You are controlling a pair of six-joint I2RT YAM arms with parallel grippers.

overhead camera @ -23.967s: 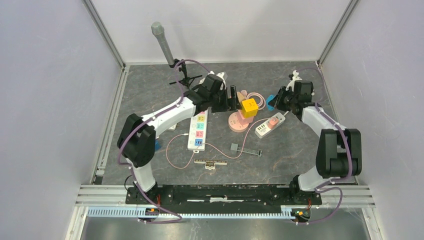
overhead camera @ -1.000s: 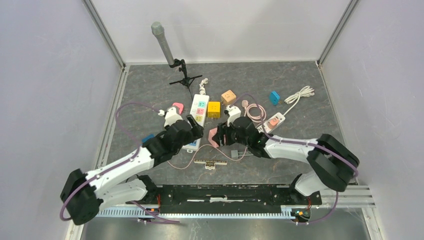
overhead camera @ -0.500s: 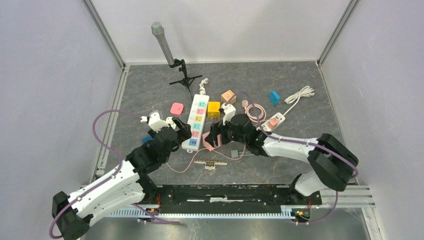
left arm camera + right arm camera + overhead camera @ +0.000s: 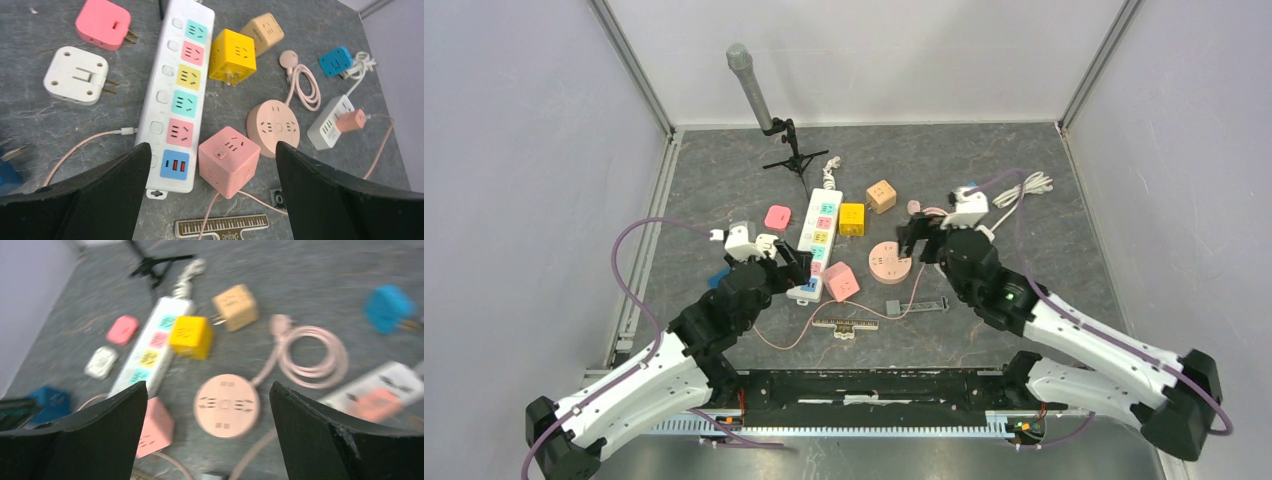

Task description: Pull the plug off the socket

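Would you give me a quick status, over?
Left gripper open, right gripper open, both empty. Pink cube lies loose beside white power strip. Orange adapter sits in small white strip. Right arm over it.

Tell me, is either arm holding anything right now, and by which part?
Nothing is held. The left fingers and the right fingers both stand spread wide, with nothing gripped between them.

White power strip (image 4: 161, 102) bears teal, pink, yellow outlets (image 4: 183, 104) — cube adapter (image 4: 228, 160) pink.

pink cube (image 4: 229, 161) crowds power strip (image 4: 178, 95), maybe touching.
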